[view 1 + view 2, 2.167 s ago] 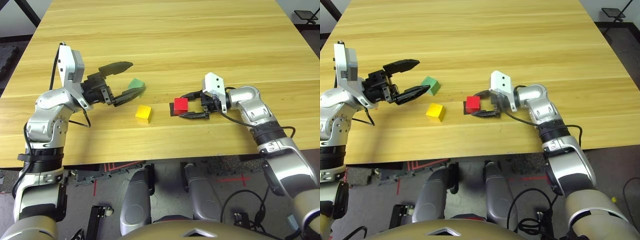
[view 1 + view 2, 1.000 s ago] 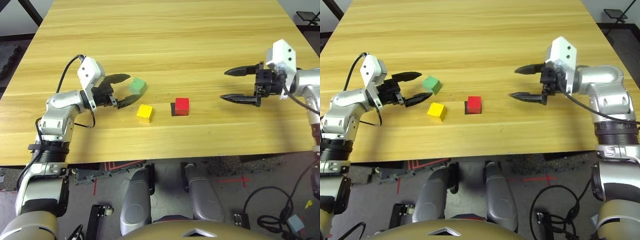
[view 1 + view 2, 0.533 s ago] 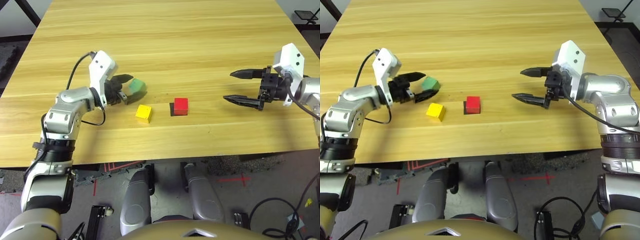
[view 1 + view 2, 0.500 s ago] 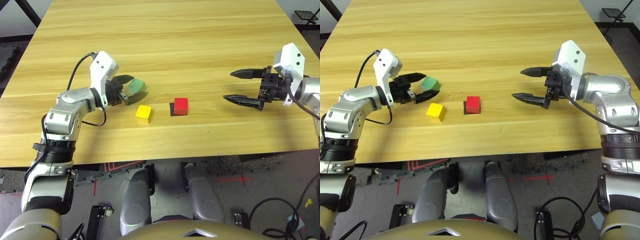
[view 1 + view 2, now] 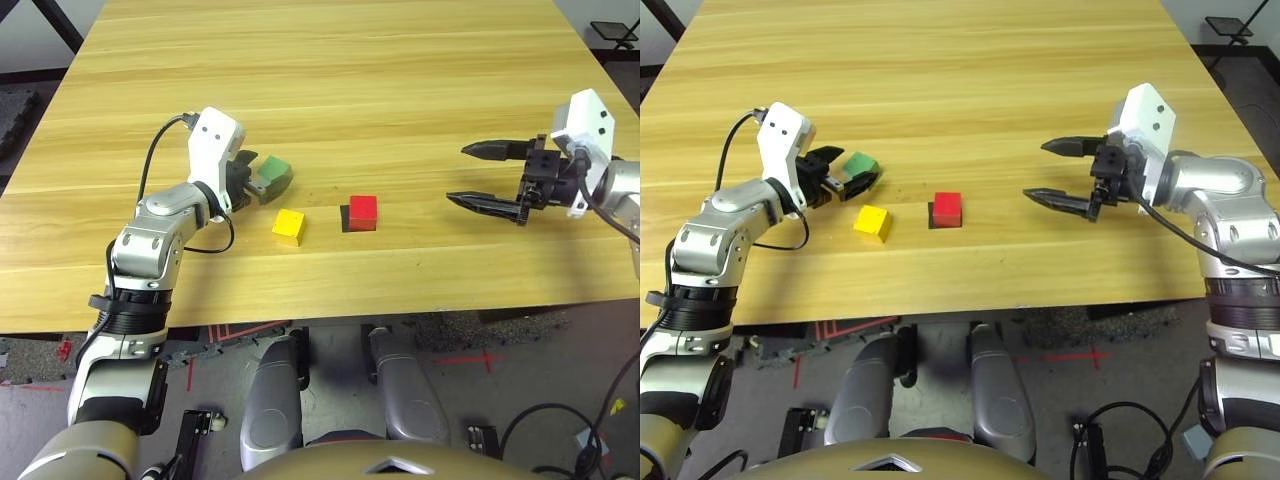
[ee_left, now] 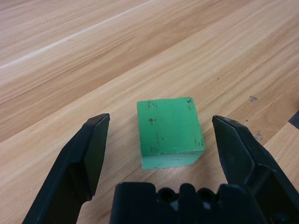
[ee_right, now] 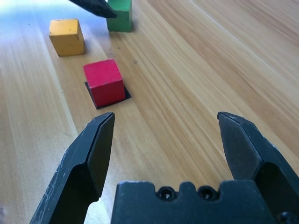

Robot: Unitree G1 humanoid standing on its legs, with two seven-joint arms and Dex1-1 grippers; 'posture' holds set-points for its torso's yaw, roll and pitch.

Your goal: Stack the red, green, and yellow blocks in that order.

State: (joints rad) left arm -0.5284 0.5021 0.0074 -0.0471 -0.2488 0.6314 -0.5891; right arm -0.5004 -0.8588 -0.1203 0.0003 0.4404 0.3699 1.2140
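My left tool (image 5: pixel 262 182) sits at left of centre in the head view, spread wide around the green block (image 6: pixel 169 131); the block lies between my fingers (image 6: pixel 91 149) on the tabletop (image 5: pixel 400 80), gaps on both sides. The yellow block (image 5: pixel 288 226) is just below and right of it. The red block (image 5: pixel 363 211) rests on a black patch (image 7: pixel 106 99) at mid-frame. My right tool (image 5: pixel 480 175), released and empty, hangs well apart at right.
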